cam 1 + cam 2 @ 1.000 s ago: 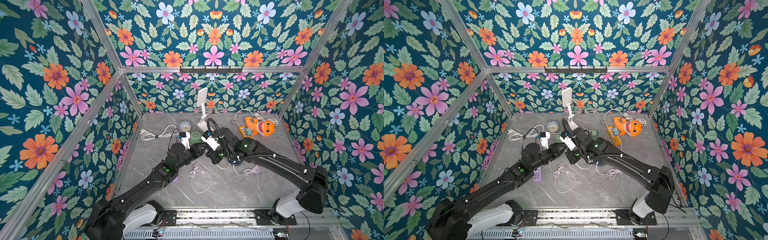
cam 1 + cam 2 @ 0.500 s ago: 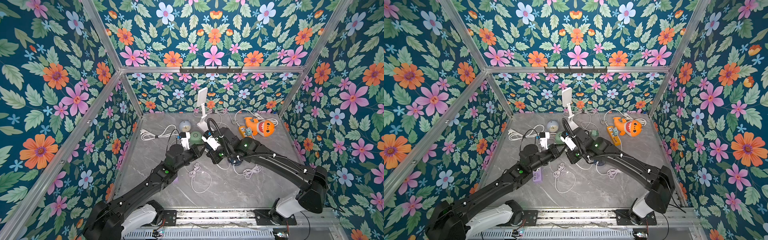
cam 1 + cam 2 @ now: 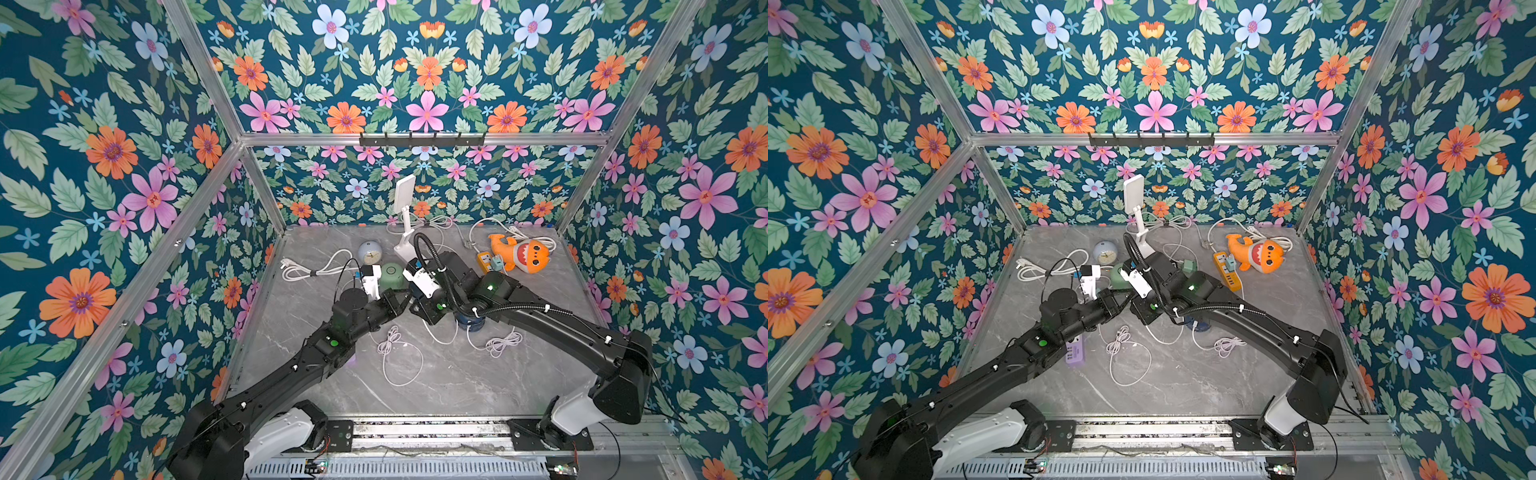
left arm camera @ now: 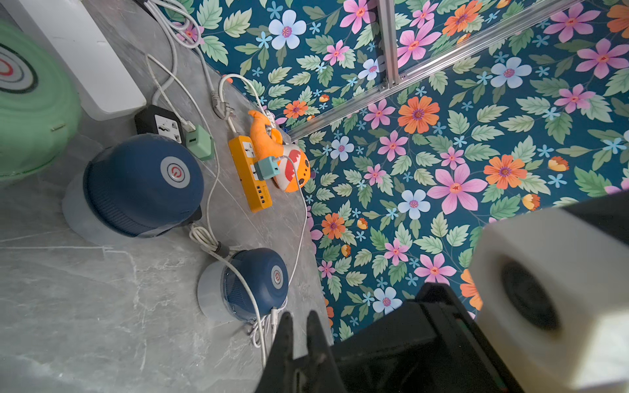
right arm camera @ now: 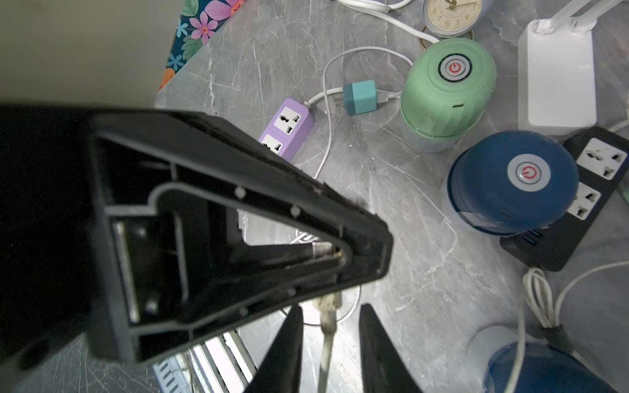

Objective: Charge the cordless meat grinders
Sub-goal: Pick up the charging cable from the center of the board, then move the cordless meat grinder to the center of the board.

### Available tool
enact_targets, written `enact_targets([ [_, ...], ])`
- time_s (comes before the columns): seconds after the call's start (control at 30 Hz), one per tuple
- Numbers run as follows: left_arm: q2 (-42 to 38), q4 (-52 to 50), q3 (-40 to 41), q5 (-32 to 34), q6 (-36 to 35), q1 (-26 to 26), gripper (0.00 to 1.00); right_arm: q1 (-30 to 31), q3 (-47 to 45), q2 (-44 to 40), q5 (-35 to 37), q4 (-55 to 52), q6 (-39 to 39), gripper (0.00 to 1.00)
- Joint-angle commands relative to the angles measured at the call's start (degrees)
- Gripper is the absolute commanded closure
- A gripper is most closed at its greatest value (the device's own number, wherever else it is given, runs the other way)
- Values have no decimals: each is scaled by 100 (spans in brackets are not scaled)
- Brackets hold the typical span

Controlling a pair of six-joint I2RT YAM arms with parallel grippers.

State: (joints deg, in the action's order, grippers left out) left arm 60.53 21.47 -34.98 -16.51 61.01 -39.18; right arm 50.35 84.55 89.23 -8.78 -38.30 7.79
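Left gripper (image 4: 300,318): fingers together, clamped on the plug end of the white cable (image 5: 325,354). Right gripper (image 5: 331,308): fingers apart, one on each side of that cable, not touching it. Both grippers meet on the robot's side of the lamp (image 3: 404,195). Green grinder (image 3: 390,275): upright, just beside the lamp base. First blue grinder (image 5: 510,183): near the lamp base, just beside the black power strip (image 5: 544,245). Second blue grinder (image 4: 255,285): farther from the lamp, under the right arm.

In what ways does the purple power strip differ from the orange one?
The purple power strip shows two empty sockets; the orange power strip holds a teal adapter. Purple lies by the left arm, orange beside the shark toy. Both lie flat on the table.
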Motion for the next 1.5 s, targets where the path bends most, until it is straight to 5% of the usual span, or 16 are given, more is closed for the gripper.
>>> enact_targets([
  [0.0, -15, 48, 19, -34, -16, 7, 100, 0, 44, 24, 50, 49, -31, 75],
  [0.43, -6, 98, 27, -55, 156, 7, 100, -5, 88, 35, 86, 52, -67, 100],
  [0.6, -111, -437, -178, 217, -89, 23, 33, -122, -110, -108, 132, 34, -41, 100],
  [0.73, -46, -1605, -780, 879, -936, 81, 18, -544, -460, -468, 345, -99, 102, 100],
  [0.83, 554, -2519, -1520, 1290, -1804, 96, 13, -1081, -830, -887, 463, -183, 280, 100],
  [0.9, 1190, -3084, -2169, 1534, -2415, 65, 1, -1403, -1075, -1224, 615, -240, 344, 100],
  [1.2, 3911, -4738, -4891, 2830, -4140, -516, 0, -1897, -1937, -2347, 522, -248, 464, 100],
  [1.47, 5254, -5415, -6032, 3418, -4431, -611, 0, -1897, -2145, -2532, 402, -239, 530, 100],
])
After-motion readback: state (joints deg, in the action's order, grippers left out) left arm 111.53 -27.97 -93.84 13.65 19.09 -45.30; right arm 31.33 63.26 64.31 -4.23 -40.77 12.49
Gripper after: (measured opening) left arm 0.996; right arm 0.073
